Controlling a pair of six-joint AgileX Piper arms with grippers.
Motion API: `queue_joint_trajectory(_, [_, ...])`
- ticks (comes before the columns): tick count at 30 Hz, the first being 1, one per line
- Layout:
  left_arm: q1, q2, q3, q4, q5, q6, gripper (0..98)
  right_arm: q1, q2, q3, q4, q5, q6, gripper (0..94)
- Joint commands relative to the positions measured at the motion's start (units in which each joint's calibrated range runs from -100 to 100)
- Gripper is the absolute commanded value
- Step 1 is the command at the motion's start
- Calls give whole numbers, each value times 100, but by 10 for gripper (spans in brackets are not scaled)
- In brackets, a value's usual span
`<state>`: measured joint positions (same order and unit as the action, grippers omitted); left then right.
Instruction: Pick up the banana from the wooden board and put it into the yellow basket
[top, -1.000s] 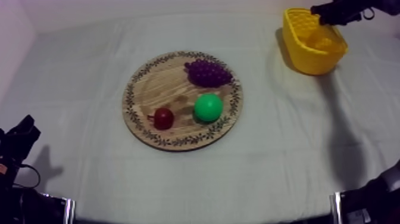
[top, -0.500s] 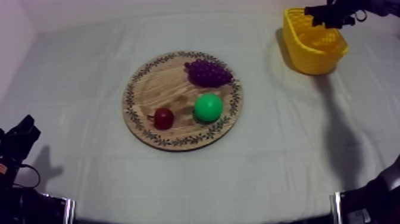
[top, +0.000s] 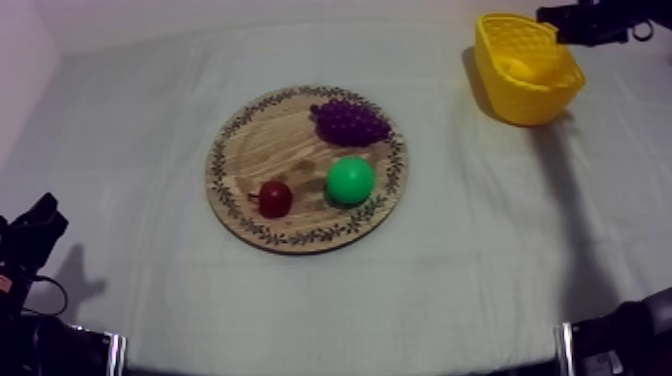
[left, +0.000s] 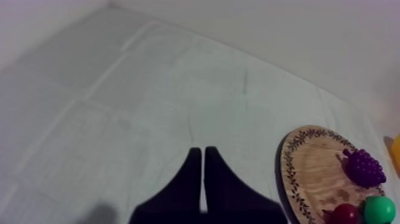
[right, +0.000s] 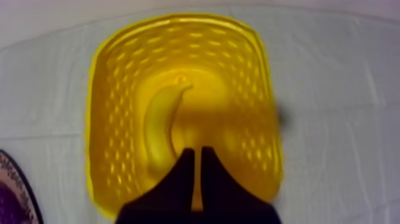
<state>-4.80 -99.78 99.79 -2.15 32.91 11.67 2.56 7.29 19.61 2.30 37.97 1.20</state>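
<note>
The banana (right: 161, 122) is lying in the basket (top: 520, 105) at the upper right of the frame, off the board (top: 265, 150). The right jaws are hanging over it, pressed together, gripping nothing. The left jaws, likewise together, are idling at the lower left. The job is looking done to me; only withdrawing is remaining.

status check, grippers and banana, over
Left gripper shut, beside the board. Right gripper shut on nothing, above the basket. Banana lies in the basket. Nothing in the way.
</note>
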Motion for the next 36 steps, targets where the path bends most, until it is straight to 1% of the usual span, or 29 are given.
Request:
queue_joint_trajectory(1, [-1, -5, -1, -3, 0, 0, 1, 28, -1030, 891, -155, 18, 226, 8])
queue_joint_trajectory(4, [-1, -5, -1, -3, 0, 2, 1, 95, -1847, 1712, -311, 4, 437, 8])
queue_joint_trajectory(6, [-1, -5, -1, -3, 0, 2, 1, 123, -2400, 2314, -319, -74, 486, 7])
queue_joint_trajectory(10, [-1, -5, -1, -3, 0, 1, 1, 164, -3519, 3577, -248, -347, 479, 7])
queue_joint_trajectory(14, [-1, -5, -1, -3, 0, 2, 1, 161, -4692, 4956, -86, -833, 315, 7])
queue_joint_trajectory(17, [-1, -5, -1, -3, 0, 0, 1, 147, -5596, 5761, -71, -977, 286, 7])
queue_joint_trajectory(27, [-1, -5, -1, -3, 0, 2, 1, 94, -8135, 7112, -140, -540, 271, 7])
queue_joint_trajectory(32, [-1, -5, -1, -3, 0, 1, 1, 120, -9187, 7608, -272, -180, 376, 7])
queue_joint_trajectory(36, [-1, -5, -1, -3, 0, 0, 1, 67, -9795, 7880, -241, 48, 285, 7])
